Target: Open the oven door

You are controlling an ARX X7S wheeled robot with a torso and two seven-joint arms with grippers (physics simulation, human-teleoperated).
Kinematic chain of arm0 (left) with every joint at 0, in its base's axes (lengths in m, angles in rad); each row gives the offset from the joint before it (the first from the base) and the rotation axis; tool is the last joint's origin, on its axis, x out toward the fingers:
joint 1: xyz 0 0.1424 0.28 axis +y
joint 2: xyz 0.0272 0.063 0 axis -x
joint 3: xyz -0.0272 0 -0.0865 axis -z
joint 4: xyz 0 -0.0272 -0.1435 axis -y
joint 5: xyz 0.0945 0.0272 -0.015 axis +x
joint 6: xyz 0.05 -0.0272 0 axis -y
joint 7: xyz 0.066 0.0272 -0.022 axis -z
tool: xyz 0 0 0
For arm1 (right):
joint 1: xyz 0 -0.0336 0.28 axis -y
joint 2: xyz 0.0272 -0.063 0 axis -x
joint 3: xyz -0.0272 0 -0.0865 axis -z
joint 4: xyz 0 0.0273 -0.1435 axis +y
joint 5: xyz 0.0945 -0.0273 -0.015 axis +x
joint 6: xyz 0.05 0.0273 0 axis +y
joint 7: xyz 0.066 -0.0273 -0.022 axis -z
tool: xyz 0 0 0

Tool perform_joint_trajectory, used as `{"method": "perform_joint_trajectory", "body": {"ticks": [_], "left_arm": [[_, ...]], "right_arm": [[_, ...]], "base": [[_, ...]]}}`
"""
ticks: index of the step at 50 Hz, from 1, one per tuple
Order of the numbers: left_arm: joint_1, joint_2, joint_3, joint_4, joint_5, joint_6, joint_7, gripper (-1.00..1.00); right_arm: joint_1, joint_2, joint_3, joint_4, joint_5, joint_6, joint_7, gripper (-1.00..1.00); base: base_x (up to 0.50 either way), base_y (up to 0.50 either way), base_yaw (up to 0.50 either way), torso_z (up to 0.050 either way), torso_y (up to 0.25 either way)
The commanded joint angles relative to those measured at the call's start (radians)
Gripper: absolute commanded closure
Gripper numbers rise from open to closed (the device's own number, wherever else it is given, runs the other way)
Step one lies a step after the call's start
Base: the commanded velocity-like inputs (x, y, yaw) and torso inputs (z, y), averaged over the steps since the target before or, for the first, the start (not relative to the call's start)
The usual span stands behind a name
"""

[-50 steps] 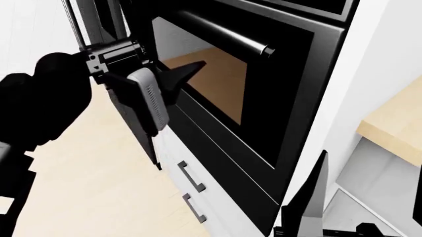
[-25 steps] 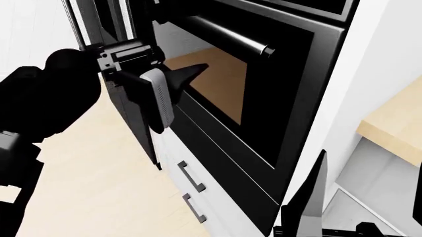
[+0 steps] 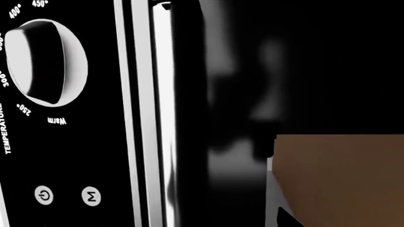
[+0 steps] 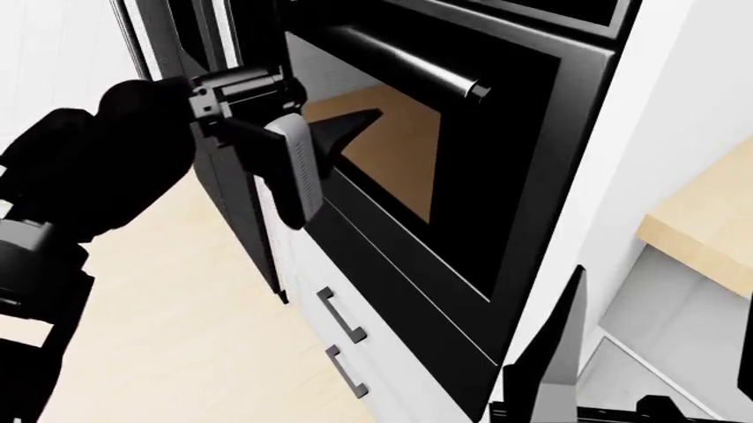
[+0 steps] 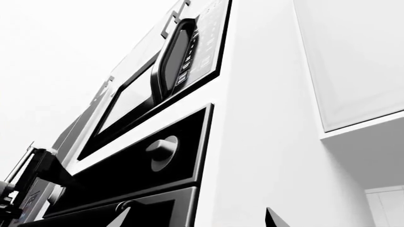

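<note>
A white cabinet wall (image 4: 694,106) is fitted with the oven door (image 4: 495,167), not yet swung down. The left gripper (image 4: 317,154) has been raised and advanced toward the handle (image 4: 406,63); its jaws are spread, grasping nothing. The right gripper (image 4: 553,352) is not clenched.
</note>
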Motion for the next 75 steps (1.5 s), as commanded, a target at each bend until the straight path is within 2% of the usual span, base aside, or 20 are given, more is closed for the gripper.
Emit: {"method": "perform_joint_trajectory", "body": {"ticks": [1, 44, 65, 66, 75], "left_arm": [[-0.026, 0.033, 0.011, -0.067, 0.01, 0.02, -0.022, -1.0], [-0.112, 0.158, 0.093, -0.352, 0.071, 0.144, -0.162, -1.0], [-0.146, 0.179, 0.157, -0.409, 0.078, 0.175, -0.222, -1.0], [-0.148, 0.18, 0.164, -0.411, 0.076, 0.177, -0.23, 1.0], [-0.161, 0.174, 0.274, -0.396, 0.021, 0.18, -0.296, 1.0]], "right_arm": [[-0.002, 0.003, 0.003, 0.0, 0.004, -0.001, 0.004, -1.0], [0.006, 0.007, 0.0, 0.002, 0.006, 0.001, 0.01, -1.0], [0.002, 0.011, 0.004, -0.002, 0.008, 0.002, 0.015, -1.0], [0.001, 0.011, 0.004, -0.003, 0.007, 0.002, 0.015, -1.0], [-0.002, 0.01, 0.002, -0.005, 0.004, 0.003, 0.017, -1.0]], "base": [[0.0, 0.0, 0.0, 0.0, 0.0], [0.0, 0.0, 0.0, 0.0, 0.0], [0.0, 0.0, 0.0, 0.0, 0.0], [0.0, 0.0, 0.0, 0.0, 0.0], [0.0, 0.0, 0.0, 0.0, 0.0]]}}
